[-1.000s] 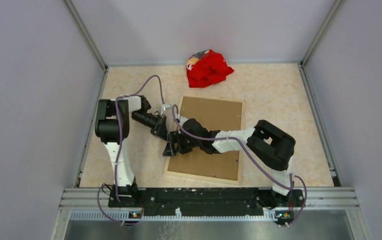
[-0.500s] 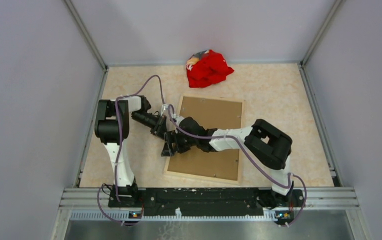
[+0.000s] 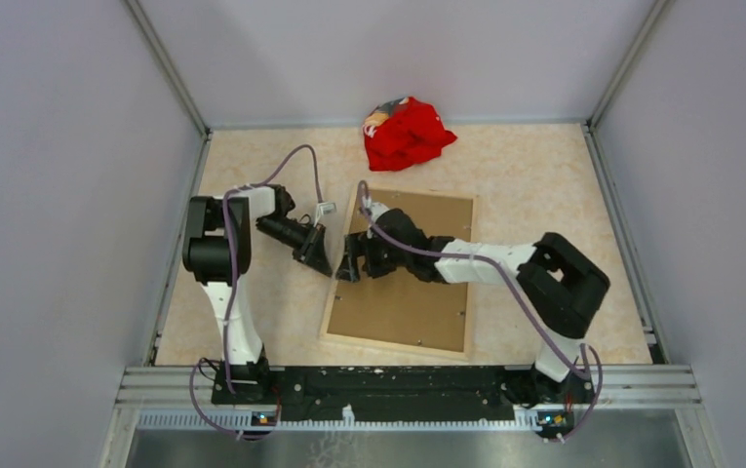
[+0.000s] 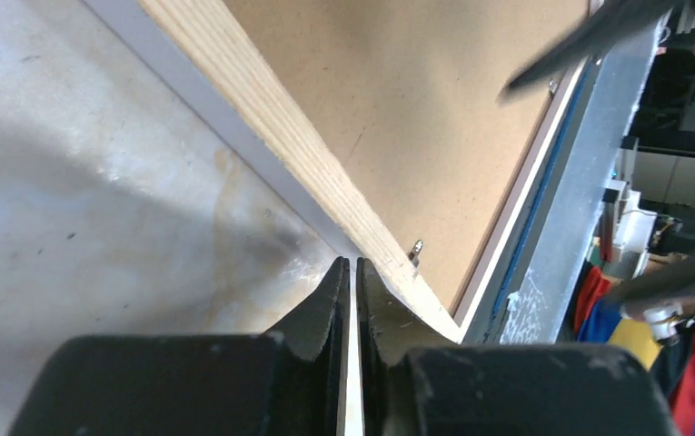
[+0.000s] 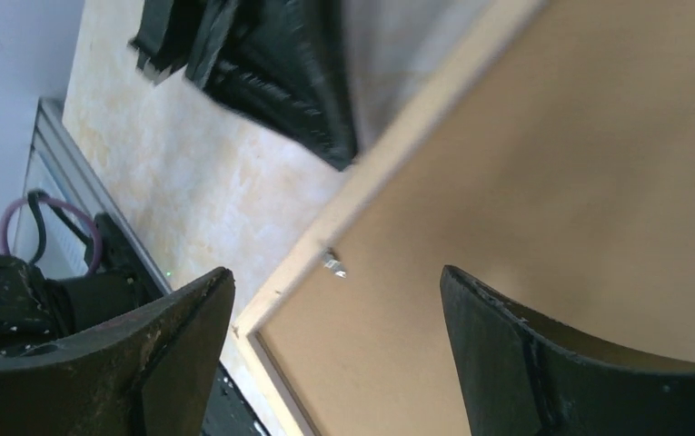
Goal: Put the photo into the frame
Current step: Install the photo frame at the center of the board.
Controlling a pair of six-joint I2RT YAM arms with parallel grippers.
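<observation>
right gripper point(image 3: 352, 265) moved farther along the frame point(image 3: 329, 314), jaws wide over its left long edge; left gripper point(image 3: 317, 255) closed, just left

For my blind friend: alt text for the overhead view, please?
A frame lies face down, brown backing board up. At its left edge, the robot's right gripper is open above it, the left gripper shut beside it. Red cloth lies behind.

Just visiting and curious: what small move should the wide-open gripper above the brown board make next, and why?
Probably keep lifting the right gripper away from the small metal clip. The frame lies face down with the brown board seated in it, the open jaws straddle that clip at its edge, and the left gripper sits shut just outside.
</observation>
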